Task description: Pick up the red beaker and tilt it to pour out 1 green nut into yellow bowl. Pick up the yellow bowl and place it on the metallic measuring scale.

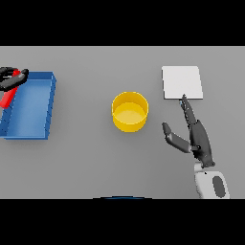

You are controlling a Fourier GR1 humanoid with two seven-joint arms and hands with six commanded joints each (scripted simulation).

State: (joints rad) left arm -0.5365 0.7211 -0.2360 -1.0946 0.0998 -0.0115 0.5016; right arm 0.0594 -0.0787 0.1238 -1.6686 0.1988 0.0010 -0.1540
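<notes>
Fingers (187, 111) of the R hand (198, 139) are straight and spread, thumb splayed toward the middle, holding nothing. Fingertips point up-screen and sit just at the near edge of the metallic measuring scale (182, 82), a pale flat square plate.

Key relation: the yellow bowl (130, 111) lies to the left of the R hand, near but apart, w/ bare counter (95, 162) between thumb and bowl wall. Scale is up-screen and right of the bowl, also apart. R hand is clearly the nearer one for the bowl; L hand is well apart at the far left edge.

L hand (10, 77) has its fingers curled round the red beaker (7, 95), over the left rim of a blue tray (33, 105). Beaker's long axis runs diagonal, top toward upper right, so tilted, not upright. It's partly cut off by the frame edge.

Bowl: round, open-topped, upright, bright yellow, short straight wall. Can't make out any green nut inside; interior looks plain yellow.

Judgement: pour step looks done or skipped, can't tell which. Next likely move for R hand is a sideways reach left to the bowl's wall, then lift and carry right and up-screen onto the scale. Risk: open thumb nudging the bowl before closing.
</notes>
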